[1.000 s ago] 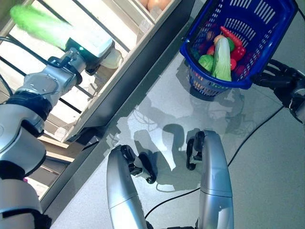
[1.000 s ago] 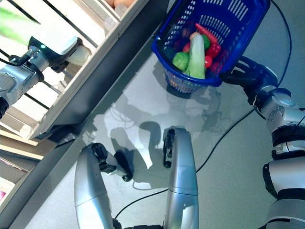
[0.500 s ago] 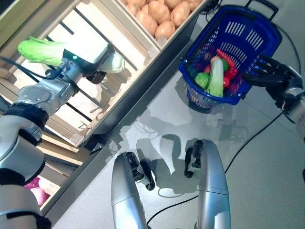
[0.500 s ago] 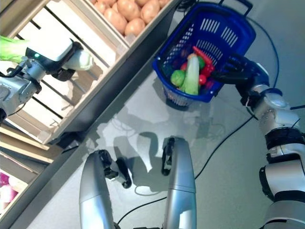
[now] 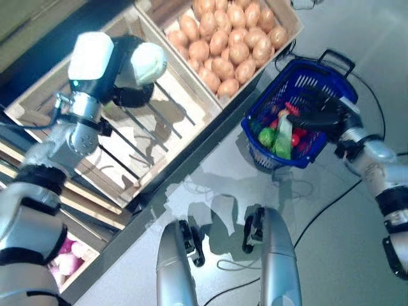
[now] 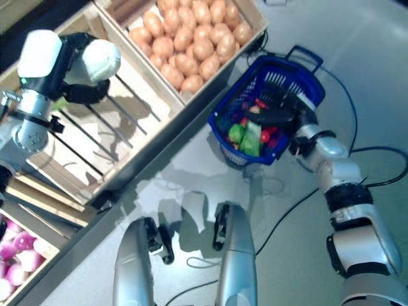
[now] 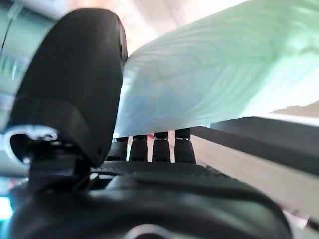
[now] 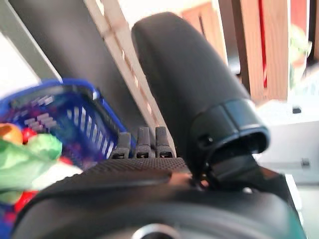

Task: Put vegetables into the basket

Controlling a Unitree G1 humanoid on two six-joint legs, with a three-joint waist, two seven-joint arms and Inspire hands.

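Both head eyes look down on crates point(image 5: 191, 83) and basket point(image 5: 299, 121); wrist cameras sit tight behind each robot hand

Cabbage in hand, basket already partly filled.

The pale green cabbage point(image 7: 214, 74), long and ribbed with a rounded whitish base, is gripped between the thumb and curled fingers of the left hand point(image 5: 131, 95) above the slatted wooden crate point(image 5: 127, 153). The blue plastic basket point(image 5: 299, 83), slotted-walled with a dark handle standing up at its far end, stands below the right hand point(image 5: 328, 118), whose fingers are spread open over it, beside the crate of potatoes point(image 5: 229, 44). Inside it lie a long pale cabbage point(image 5: 282, 137) leaning against the wall, a round green vegetable point(image 5: 266, 137) next to it, and red vegetables point(image 5: 296, 137) around them.
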